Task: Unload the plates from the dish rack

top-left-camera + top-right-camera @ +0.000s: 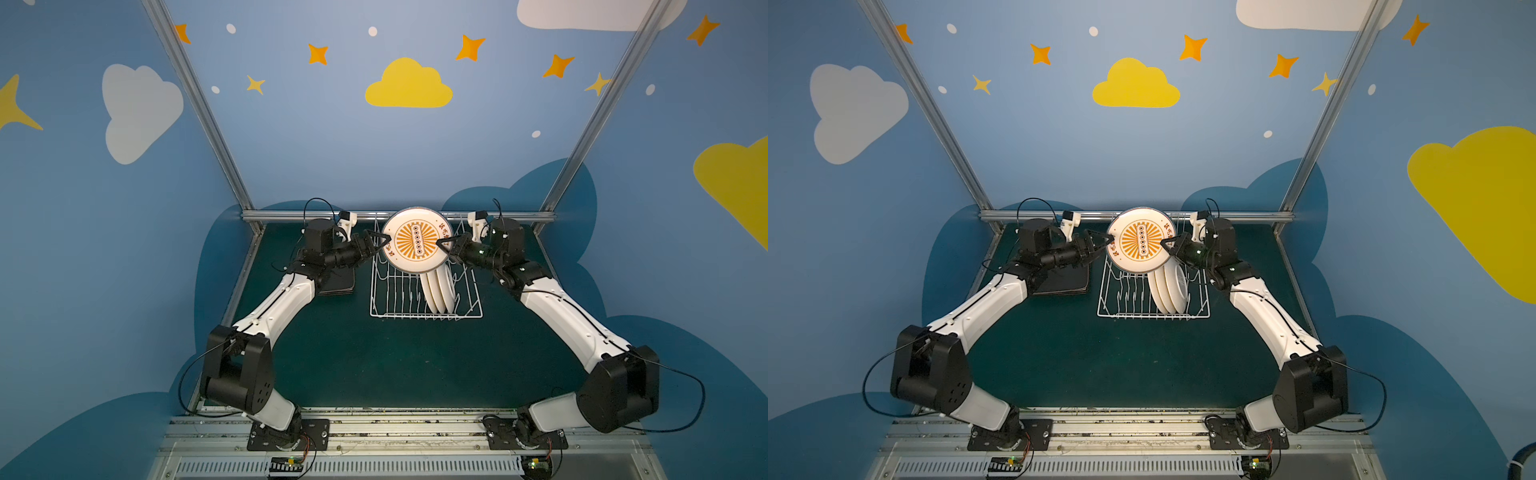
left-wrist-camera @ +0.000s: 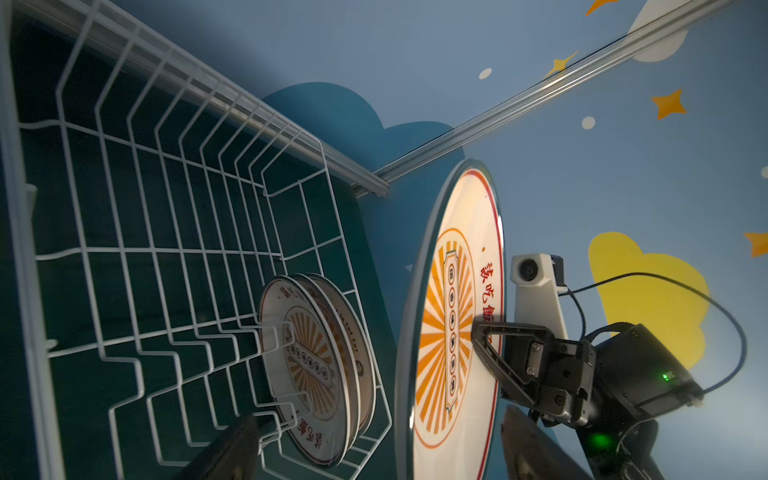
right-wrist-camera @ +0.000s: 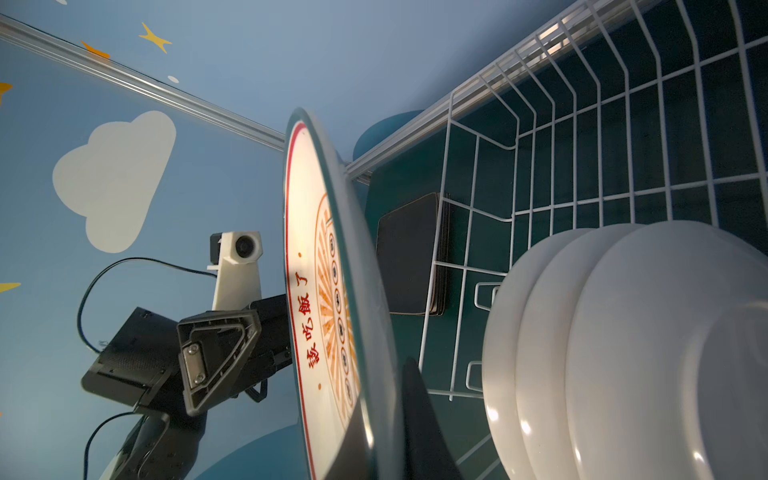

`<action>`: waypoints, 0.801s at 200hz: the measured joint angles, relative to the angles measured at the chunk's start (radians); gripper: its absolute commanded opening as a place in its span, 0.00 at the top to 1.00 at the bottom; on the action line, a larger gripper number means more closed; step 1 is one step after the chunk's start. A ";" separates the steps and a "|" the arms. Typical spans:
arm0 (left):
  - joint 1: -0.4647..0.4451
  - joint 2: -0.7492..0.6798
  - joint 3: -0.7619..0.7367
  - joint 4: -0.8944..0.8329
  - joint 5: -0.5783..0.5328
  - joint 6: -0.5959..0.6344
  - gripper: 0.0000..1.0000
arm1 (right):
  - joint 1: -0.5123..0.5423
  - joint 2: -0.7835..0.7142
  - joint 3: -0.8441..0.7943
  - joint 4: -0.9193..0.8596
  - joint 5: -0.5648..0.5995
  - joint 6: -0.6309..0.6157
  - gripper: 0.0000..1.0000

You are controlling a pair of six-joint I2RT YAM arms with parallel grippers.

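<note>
The right gripper is clamped tight on the right rim of a sunburst plate. It holds the plate upright above the far end of the dish rack, printed face turned to the near side. The left gripper stands wide open, its fingers on either side of the plate's left rim and not closed on it. Three round plates stand on edge in the rack's near right part. A dark stack of square plates lies on the table just left of the rack.
</note>
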 measured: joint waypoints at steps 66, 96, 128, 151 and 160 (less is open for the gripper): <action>-0.040 0.021 0.054 -0.009 0.064 -0.039 0.39 | 0.000 0.000 0.000 0.000 -0.026 0.000 1.00; -0.061 0.047 0.071 -0.033 0.069 -0.033 0.47 | 0.000 0.003 0.000 0.000 -0.037 -0.001 1.00; -0.069 0.054 0.072 -0.068 0.068 -0.023 0.61 | 0.001 0.007 0.000 0.000 -0.048 0.000 1.00; -0.070 0.054 0.072 -0.072 0.068 -0.020 0.73 | 0.001 0.013 0.000 0.000 -0.055 0.000 1.00; -0.070 0.054 0.072 -0.076 0.066 -0.023 0.77 | 0.001 0.016 0.000 0.000 -0.059 0.002 1.00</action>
